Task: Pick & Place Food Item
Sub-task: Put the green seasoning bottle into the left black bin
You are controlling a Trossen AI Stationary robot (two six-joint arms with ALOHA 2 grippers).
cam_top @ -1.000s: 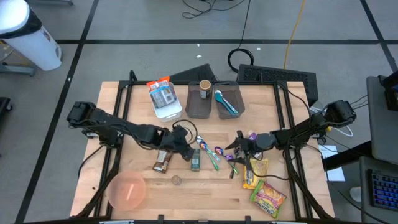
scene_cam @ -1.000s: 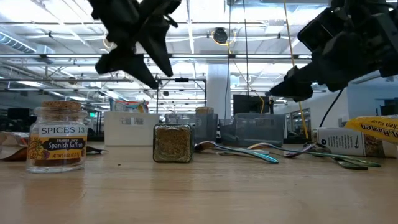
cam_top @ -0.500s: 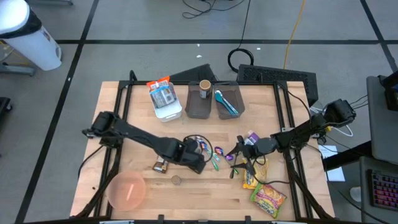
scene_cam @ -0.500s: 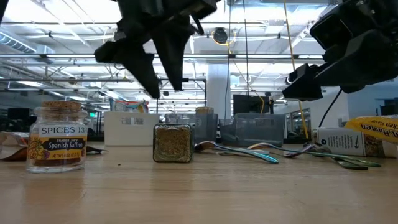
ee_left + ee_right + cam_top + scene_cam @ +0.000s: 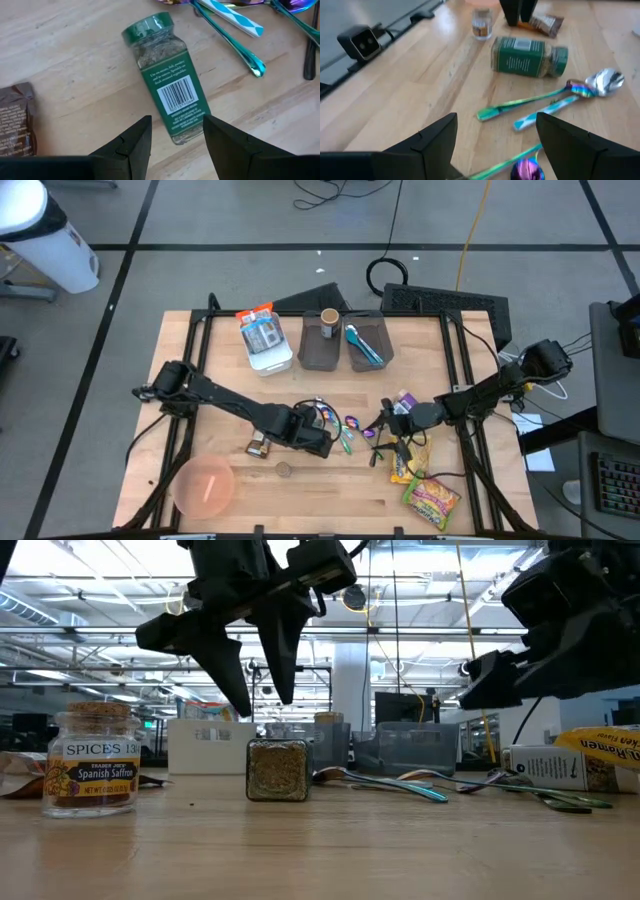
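A herb jar with a green lid lies on its side on the wooden table, near the middle; the low view shows its end. My left gripper hangs above it, pointing down. It is open, with one finger on either side of the jar's bottom end and clear of it. In the high view the left gripper covers the jar. My right gripper hovers open to the right of it, above the spoons, and touches nothing.
A small saffron jar and a pink bowl stand near the front left. A brown packet lies left of the herb jar and iridescent spoons right of it. Ramen packets lie front right, grey bins at the back.
My left gripper has swung toward the table's near edge, sunk a little, rolled and tipped further downward; it now stands over the herb jar. The jar has not moved. My right gripper has stayed about where it was.
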